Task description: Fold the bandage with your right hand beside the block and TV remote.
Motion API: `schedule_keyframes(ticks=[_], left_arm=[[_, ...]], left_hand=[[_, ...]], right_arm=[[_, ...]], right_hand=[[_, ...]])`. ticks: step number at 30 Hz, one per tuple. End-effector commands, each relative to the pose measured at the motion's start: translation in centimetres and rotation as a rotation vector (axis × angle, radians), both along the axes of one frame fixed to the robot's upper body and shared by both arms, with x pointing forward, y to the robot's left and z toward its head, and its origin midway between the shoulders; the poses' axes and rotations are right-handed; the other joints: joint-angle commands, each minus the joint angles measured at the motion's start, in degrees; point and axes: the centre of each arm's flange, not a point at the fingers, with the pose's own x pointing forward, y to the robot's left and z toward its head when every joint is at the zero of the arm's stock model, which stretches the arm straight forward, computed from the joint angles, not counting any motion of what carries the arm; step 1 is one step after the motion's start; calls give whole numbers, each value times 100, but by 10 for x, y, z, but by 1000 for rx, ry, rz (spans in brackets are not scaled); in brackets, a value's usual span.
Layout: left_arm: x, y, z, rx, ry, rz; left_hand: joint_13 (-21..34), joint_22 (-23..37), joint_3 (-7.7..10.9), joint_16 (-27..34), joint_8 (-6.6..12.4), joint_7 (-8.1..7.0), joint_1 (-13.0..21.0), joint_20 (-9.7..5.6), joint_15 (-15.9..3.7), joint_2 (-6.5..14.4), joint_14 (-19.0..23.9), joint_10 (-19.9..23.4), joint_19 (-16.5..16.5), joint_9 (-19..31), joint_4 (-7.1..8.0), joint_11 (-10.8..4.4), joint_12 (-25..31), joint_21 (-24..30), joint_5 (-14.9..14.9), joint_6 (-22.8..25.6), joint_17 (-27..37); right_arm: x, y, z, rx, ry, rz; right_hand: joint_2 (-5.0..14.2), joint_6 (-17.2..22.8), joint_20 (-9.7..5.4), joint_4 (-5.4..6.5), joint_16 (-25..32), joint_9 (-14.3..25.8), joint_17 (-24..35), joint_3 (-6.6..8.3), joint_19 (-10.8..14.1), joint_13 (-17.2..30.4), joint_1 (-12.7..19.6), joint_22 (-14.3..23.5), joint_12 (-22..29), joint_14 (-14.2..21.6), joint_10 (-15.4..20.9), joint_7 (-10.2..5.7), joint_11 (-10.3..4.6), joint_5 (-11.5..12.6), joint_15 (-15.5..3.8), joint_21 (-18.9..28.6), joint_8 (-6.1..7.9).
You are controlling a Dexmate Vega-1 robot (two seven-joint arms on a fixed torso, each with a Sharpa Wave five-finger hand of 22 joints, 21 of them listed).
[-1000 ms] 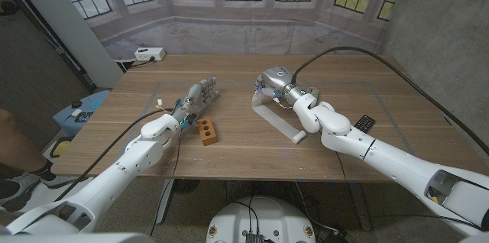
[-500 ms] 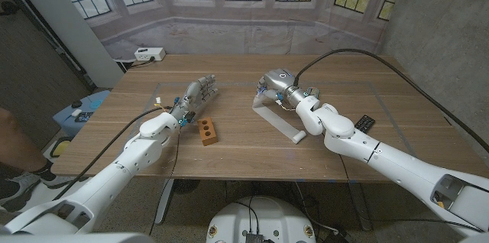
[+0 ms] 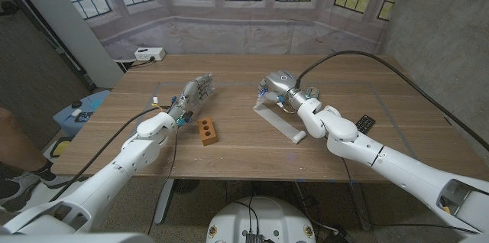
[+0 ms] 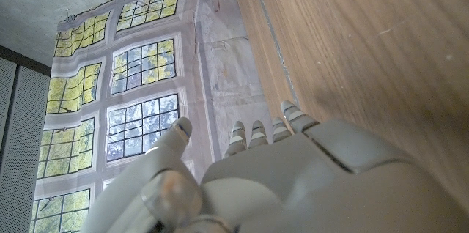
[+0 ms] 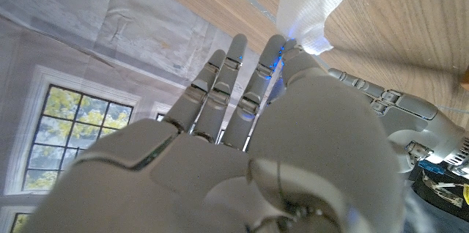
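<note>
At mid-table the right hand [image 3: 273, 87] pinches the bandage's [image 3: 280, 124] far end; left hand [image 3: 194, 95] open, empty.

On the wooden table [image 3: 252, 147], the right hand [image 3: 275, 90] holds the far end of a white bandage strip [image 3: 280, 124]. An orange block with three holes [image 3: 207, 131] lies beside the left hand [image 3: 192, 96]; a black TV remote [image 3: 364, 123] lies near the right arm.

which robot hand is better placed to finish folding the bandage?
Right. The right robot hand already pinches the bandage at its far end. The left robot hand holds nothing, off beyond the block.
</note>
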Motion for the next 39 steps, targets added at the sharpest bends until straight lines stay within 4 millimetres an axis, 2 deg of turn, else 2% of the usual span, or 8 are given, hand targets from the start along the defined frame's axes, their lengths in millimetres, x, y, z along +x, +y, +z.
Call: schedule_keyframes(ticks=[1, 15, 39], left_arm=[[-1, 3, 2, 4, -4, -2], [-4, 1, 2, 8, -7, 1], [-3, -3, 6, 14, -19, -6]], left_hand=[[19, 32, 36, -8, -3, 4, -4, 70, 36, 41, 27, 25, 3, 8, -20, 34, -12, 19, -19, 42, 10], [19, 32, 37, -11, -6, -2, -6, 69, 39, 40, 20, 21, -2, 8, -26, 31, -14, 17, -18, 36, 9], [19, 32, 40, -12, -3, -2, -7, 71, 34, 43, 13, 23, -5, 8, -35, 22, -14, 17, -18, 41, 8]], right_arm=[[-7, -7, -3, 6, 1, -19], [-17, -14, -8, 33, 7, -42], [-34, -25, -29, 104, 38, -88]], right_hand=[[4, 51, -513, -16, -12, 34, 23, -22, 52, 31, 62, 22, 29, 68, 56, 6, -10, -2, -841, 23, -6], [1, 61, -515, -17, -38, 35, 41, -30, 53, 31, 69, 22, 29, 70, 58, -1, -14, -1, -838, 23, -10], [9, 53, -512, -12, -68, 37, 75, -43, 43, 28, 79, 22, 24, 89, 54, 3, -11, 0, -840, 20, -25]])
